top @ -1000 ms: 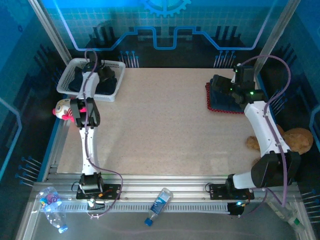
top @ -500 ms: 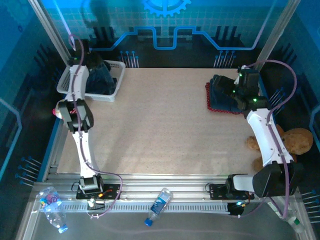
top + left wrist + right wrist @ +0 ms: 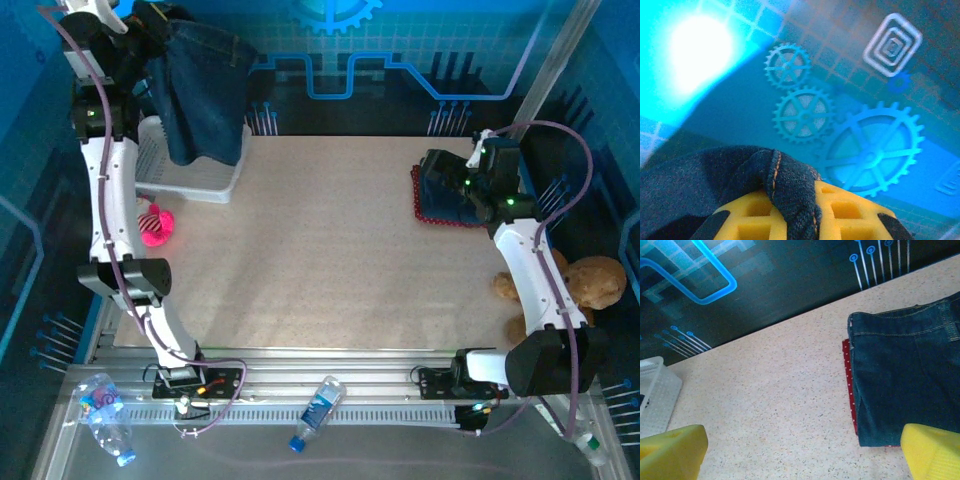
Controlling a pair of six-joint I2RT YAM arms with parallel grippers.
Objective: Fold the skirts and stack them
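We see one denim skirt hanging from the left gripper over the far-left corner, and two more skirts stacked at the far right.

Our left gripper (image 3: pixel 795 212) is clamped on a bunched, stitched edge of the dark blue denim skirt (image 3: pixel 205 95), held high above the white basket (image 3: pixel 195 180). The skirt's long axis runs vertically and its free end points down at the basket. Our right gripper (image 3: pixel 800 455) has its jaws wide apart with nothing between them, well above the surface (image 3: pixel 320 250) near the far-right corner. There a folded denim skirt (image 3: pixel 905 380) lies flat on a red skirt (image 3: pixel 847 385), its stitched band toward the far edge. A pink plush toy (image 3: pixel 153 222) sits at the left edge.
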